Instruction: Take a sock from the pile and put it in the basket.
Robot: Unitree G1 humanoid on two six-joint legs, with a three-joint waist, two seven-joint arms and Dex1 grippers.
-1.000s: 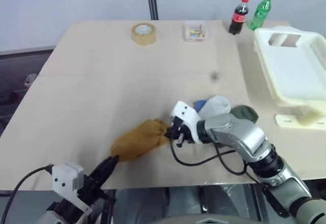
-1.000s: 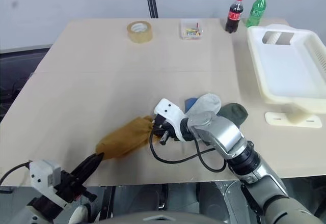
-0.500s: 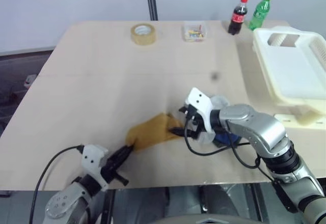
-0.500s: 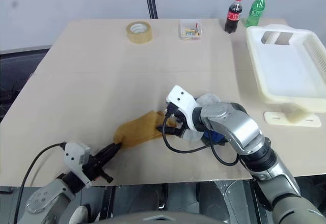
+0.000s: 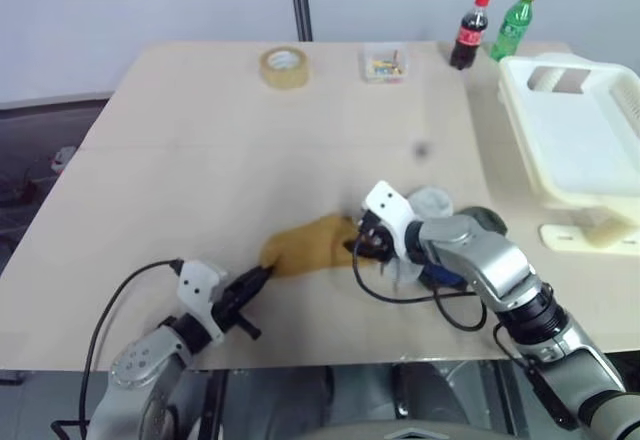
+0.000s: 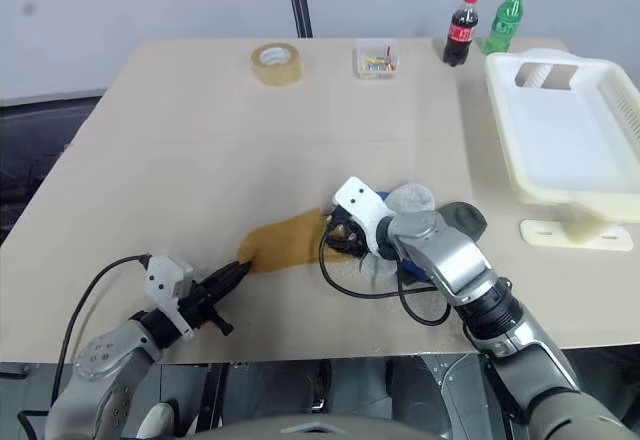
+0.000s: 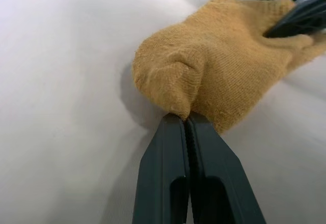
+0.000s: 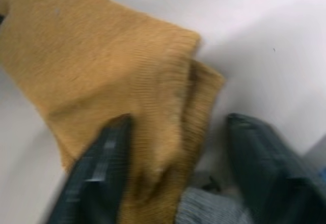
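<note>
1. Sock-sorting scene: a wide tan table [image 5: 230, 160] carries everything, with the mustard-yellow sock [image 5: 312, 245] lying flat near its middle, toward the near edge.
2. At the far right of the table sits the cream-white basket [image 5: 600, 165], well apart from the sock.
3. The right gripper [image 5: 358, 247] reaches in from the near right, its two dark fingers [image 8: 99, 173] standing apart, one resting on the sock's cuff end and the other on the table beside it, not yet closed on the fabric.
4. The left gripper [image 5: 262, 276] comes in from the near left, its fingers pressed together with a pinch of the yellow sock between them, their tips holding the sock's rounded left end, as the left wrist view [image 7: 184, 127] shows.
5. The pile [image 5: 455, 235] lies just right of the yellow sock, partly behind the right gripper: a light grey sock [image 5: 432, 203], a dark green sock [image 5: 485, 222] and a blue sock [image 5: 440, 278] bunched close.
6. Along the far edge stand a roll of tape [image 5: 284, 66], a small clear box [image 5: 385, 63], a cola bottle [image 5: 467, 32] and a green bottle [image 5: 511, 24].
</note>
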